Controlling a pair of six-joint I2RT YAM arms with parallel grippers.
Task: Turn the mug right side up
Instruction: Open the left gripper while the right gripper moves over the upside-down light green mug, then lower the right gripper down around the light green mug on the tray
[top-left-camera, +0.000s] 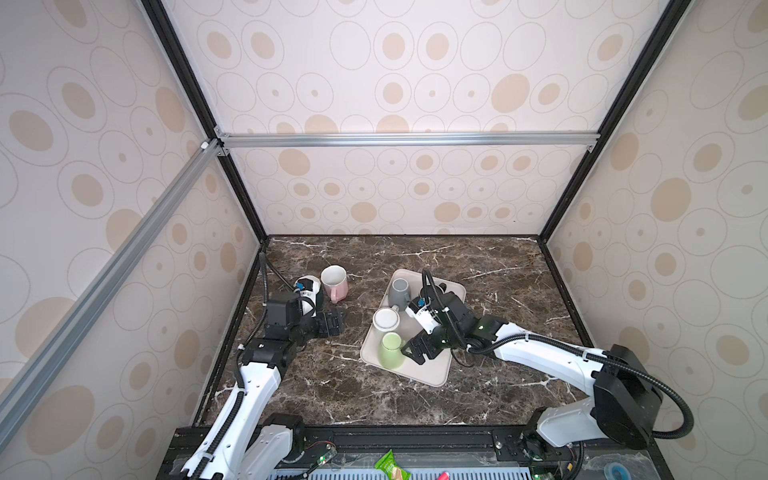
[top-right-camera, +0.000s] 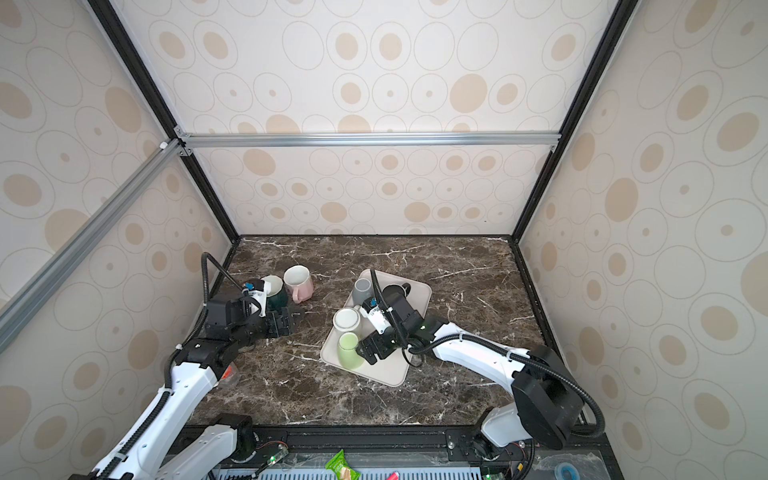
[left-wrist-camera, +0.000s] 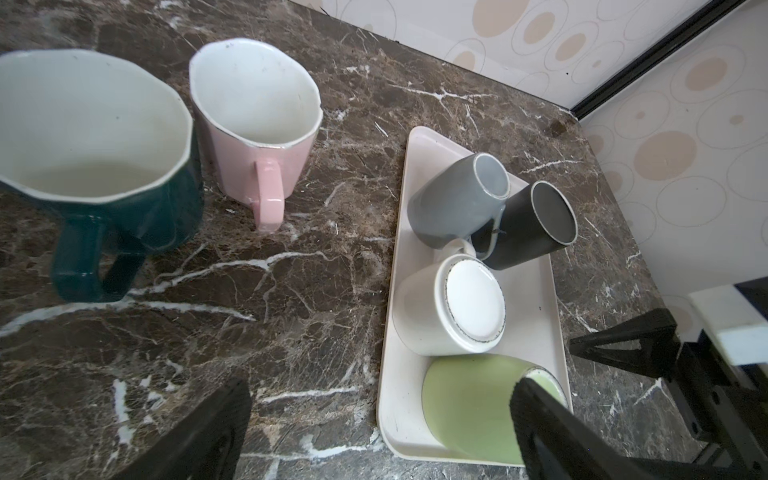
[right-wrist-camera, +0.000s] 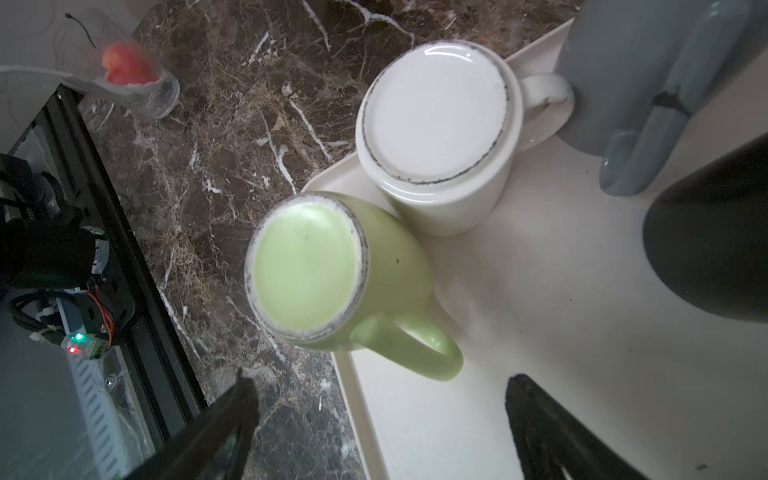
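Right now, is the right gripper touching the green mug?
Apart. The right wrist view shows the open right gripper short of the green mug, with tray and marble tabletop visible between.

Counter (top-left-camera: 332, 395): was polished dark stone, marble-veined, faintly reflective.
Tray (top-left-camera: 432, 370): was smooth cream plastic, matt.
Green mug (right-wrist-camera: 395, 257): was glossy glazed ceramic, its foot ring rough and unglazed.
White mug (right-wrist-camera: 436, 108): was likewise glossy glazed ceramic.
Black mug (left-wrist-camera: 519, 245): looked matt.
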